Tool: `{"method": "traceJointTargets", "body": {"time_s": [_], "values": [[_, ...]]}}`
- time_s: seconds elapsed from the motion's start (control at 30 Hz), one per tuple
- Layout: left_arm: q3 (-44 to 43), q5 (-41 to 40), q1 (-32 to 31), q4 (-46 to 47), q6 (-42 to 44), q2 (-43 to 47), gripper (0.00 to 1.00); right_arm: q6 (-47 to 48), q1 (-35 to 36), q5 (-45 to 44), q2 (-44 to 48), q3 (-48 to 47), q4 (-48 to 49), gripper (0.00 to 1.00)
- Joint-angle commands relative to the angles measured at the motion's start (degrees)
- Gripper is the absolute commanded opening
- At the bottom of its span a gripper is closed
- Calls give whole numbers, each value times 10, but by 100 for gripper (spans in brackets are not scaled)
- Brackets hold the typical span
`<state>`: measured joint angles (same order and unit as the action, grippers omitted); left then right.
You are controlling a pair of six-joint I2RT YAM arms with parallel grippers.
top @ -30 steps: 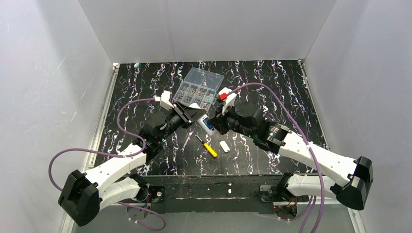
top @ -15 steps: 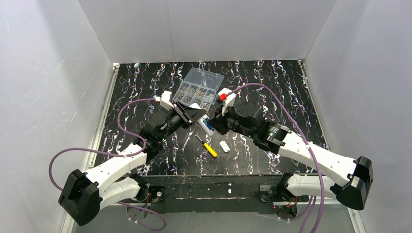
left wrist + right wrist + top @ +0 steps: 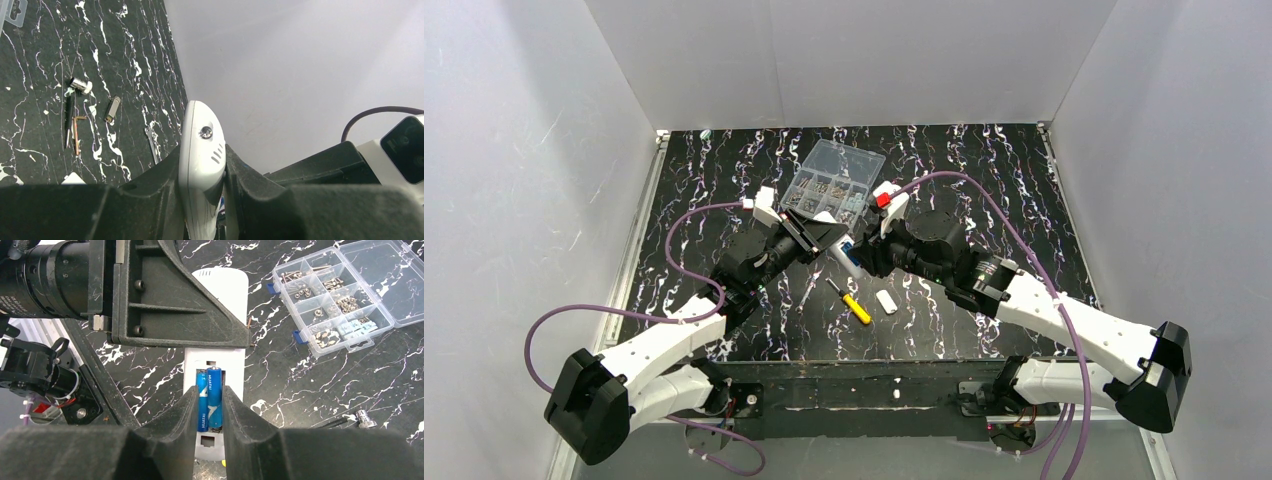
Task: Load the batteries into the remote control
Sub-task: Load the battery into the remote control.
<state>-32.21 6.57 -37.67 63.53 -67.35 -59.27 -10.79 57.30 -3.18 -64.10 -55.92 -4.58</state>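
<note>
My left gripper (image 3: 828, 240) is shut on the white remote control (image 3: 844, 250) and holds it off the table; in the left wrist view its fingers (image 3: 150, 175) clamp the remote's rounded end (image 3: 201, 150). In the right wrist view the remote (image 3: 220, 295) has its compartment open, with two blue batteries side by side. The left battery (image 3: 201, 407) lies low. The right battery (image 3: 214, 390) sits a little higher, against my right finger. My right gripper (image 3: 210, 390) straddles both with its jaws a narrow gap apart; it also shows in the top view (image 3: 864, 257).
A clear compartment box (image 3: 834, 178) of screws lies open behind the grippers, also in the right wrist view (image 3: 345, 300). A yellow-handled screwdriver (image 3: 855, 304) and a small white cover piece (image 3: 885, 301) lie in front. Small metal bits (image 3: 80, 86) lie on the black mat.
My right gripper has edged slightly left, closer onto the remote. The left arm and the remote have stayed still.
</note>
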Motion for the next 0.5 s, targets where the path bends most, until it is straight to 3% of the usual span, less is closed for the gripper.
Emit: {"method": "traceJointTargets", "body": {"time_s": [0.0,0.47], "values": [[-6,1,-3,83,-11,17,0,-2,4,10,3,5,18,32],[-2,1,-3,85,-14,18,0,12,4,12,32,-7,28,51]]}}
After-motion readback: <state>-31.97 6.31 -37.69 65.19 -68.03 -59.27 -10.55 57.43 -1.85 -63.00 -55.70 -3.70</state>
